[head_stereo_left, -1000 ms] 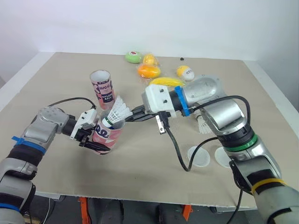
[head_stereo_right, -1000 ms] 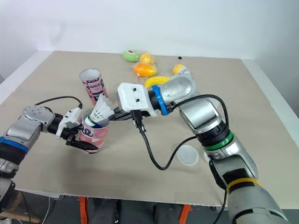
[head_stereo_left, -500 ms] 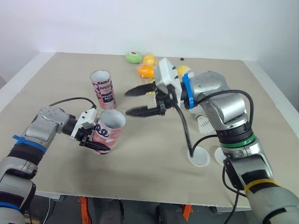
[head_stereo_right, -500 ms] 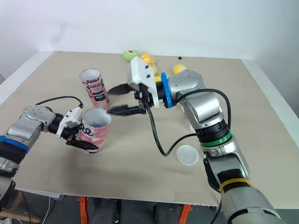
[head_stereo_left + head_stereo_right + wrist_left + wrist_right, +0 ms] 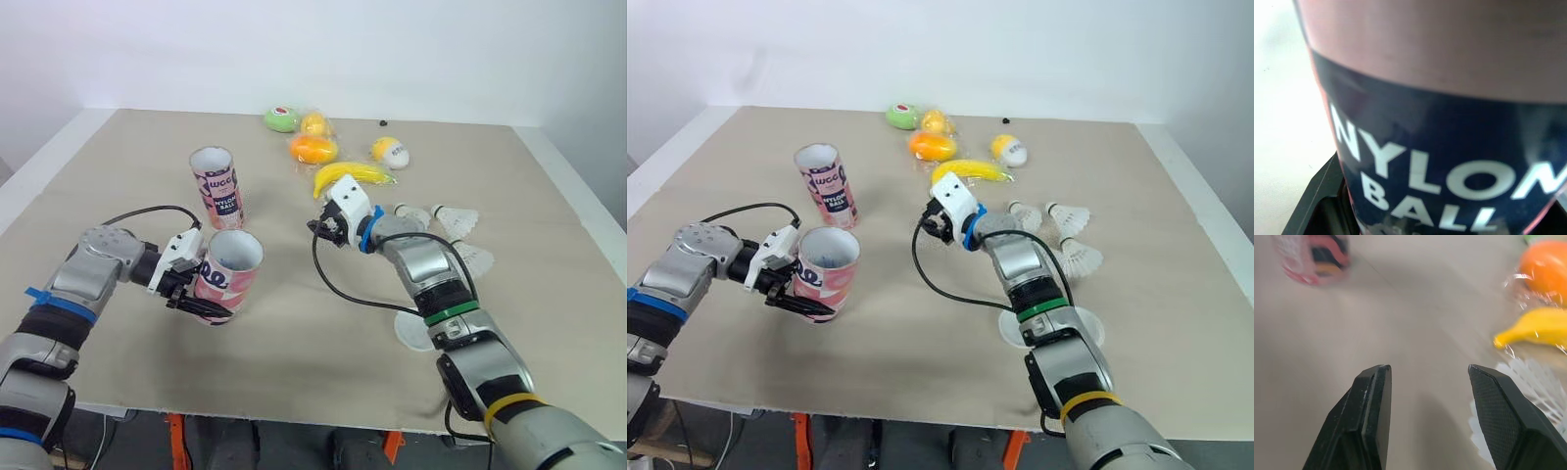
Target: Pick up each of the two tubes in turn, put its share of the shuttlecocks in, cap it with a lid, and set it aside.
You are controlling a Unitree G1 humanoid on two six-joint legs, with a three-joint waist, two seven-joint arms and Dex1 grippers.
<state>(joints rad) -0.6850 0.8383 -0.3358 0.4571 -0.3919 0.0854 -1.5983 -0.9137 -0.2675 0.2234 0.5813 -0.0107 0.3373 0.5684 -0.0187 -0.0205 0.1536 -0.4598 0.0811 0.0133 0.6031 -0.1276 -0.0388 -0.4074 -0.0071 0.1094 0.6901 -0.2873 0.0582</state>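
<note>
Clock bearings read from the head camera, with 12 o'clock at the far edge of the table (image 5: 118, 372).

1. Table: tan top, all items resting on or held over it.
2. Held tube (image 5: 227, 279): pink, with "NYLON BALL" lettering in the left wrist view. At about 8 o'clock from table centre, mouth open and uncapped, tilted with the mouth leaning toward 1 o'clock. Whether its base touches the table cannot be told.
3. Second tube (image 5: 217, 186): upright, uncapped, at 10 o'clock, just beyond the held tube and apart from it.
4. Left gripper (image 5: 201, 292): clamped on the lower body of the held tube, gripping it from the 9 o'clock side.
5. Right gripper (image 5: 1425, 374): near table centre, low over the surface, fingers spread apart with nothing between them. It points toward 10 o'clock.
6. Banana (image 5: 351, 176): in clear wrap, at 1 o'clock, just beyond the right gripper.
7. Orange (image 5: 313, 149): wrapped, at 12 o'clock, beyond the banana.
8. Shuttlecocks (image 5: 456, 220): four white ones lying loose, three at 3 o'clock, close together, and one beside the right gripper.
9. Lids (image 5: 1083, 328): two white discs flat at 5 o'clock, partly covered by the right arm.
10. Green ball (image 5: 281, 119) and yellow-white ball (image 5: 390, 152): near the far edge, either side of the orange.
</note>
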